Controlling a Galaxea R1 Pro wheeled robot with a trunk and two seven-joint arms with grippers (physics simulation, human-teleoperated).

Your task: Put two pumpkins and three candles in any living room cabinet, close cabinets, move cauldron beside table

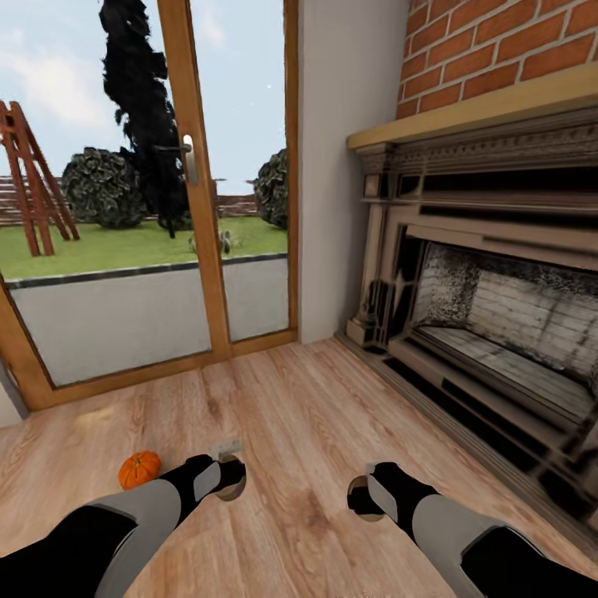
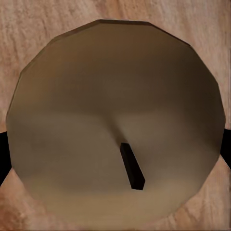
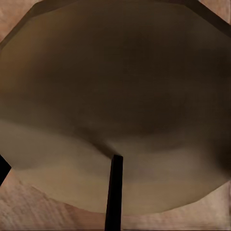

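In the left wrist view, the round olive-beige top of a candle [image 2: 115, 96] with its short dark wick sits close up, and dark fingers [image 2: 3, 149] show at its sides. My left gripper [image 1: 230, 480] is shut on that candle [image 1: 232, 492] low over the plank floor. The right gripper [image 1: 364, 497] is shut on a second candle [image 3: 115, 86], seen as a tan disc [image 1: 366, 508] under the hand. One orange pumpkin [image 1: 139, 469] lies on the floor just left of my left gripper. The cabinet, cauldron and table are out of view.
A brick fireplace [image 1: 498, 332] with a wooden mantel and raised hearth runs along the right. A wood-framed glass door [image 1: 199, 208] to the garden stands ahead, with a grey wall section [image 1: 332, 166] between the two. Light plank floor [image 1: 299, 415] lies in front.
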